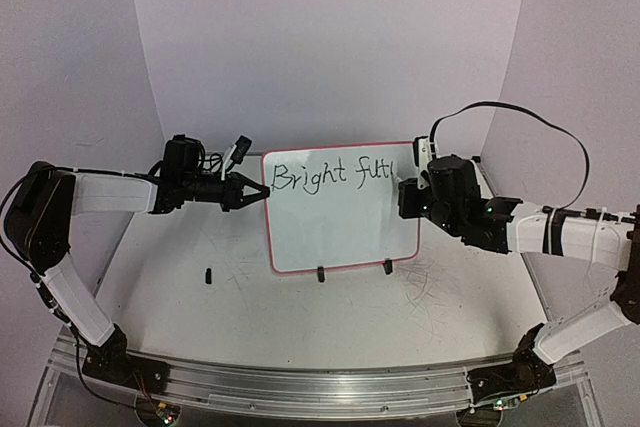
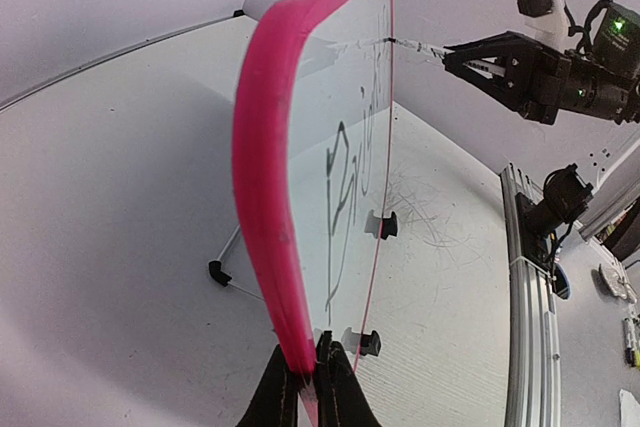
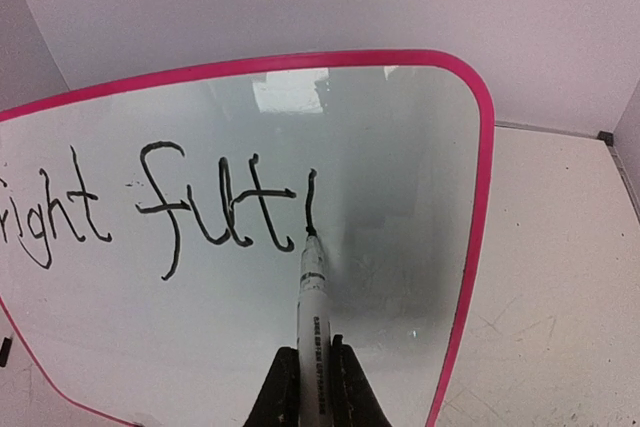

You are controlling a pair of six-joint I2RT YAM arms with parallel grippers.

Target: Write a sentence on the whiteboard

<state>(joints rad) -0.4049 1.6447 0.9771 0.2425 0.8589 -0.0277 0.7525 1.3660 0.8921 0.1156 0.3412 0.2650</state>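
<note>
A small rectangular whiteboard with a thin pink-red, round-cornered frame stands upright near the middle of the pale, scuffed bench, between the two arms. It rests on two small black clip feet at its lower edge. From the left wrist view, a thin wire leg with a black tip props it from behind.

The left claw is closed narrowly on the board's left edge, its dark fingers pinching the pink frame from both sides, about halfway up that side in the top view.

The right claw is clamped around a white-barrelled marker pen with black print along its body. The pen points away from the wrist camera, and its black tip touches the board's writing face in the upper right part.

The sentence in black, thin, uneven handwriting runs along the top of the board. It reads "Bright fut", followed by one short upright stroke, and the pen tip sits at the foot of that stroke. The space below the line of writing is bare white, as is the strip to the right of the tip.

Grey scribble marks show on the bench in front of the board and to its right. Plain pale lilac walls close in the back and both sides. A ribbed aluminium rail runs along the near edge, carrying both arm bases.
</note>
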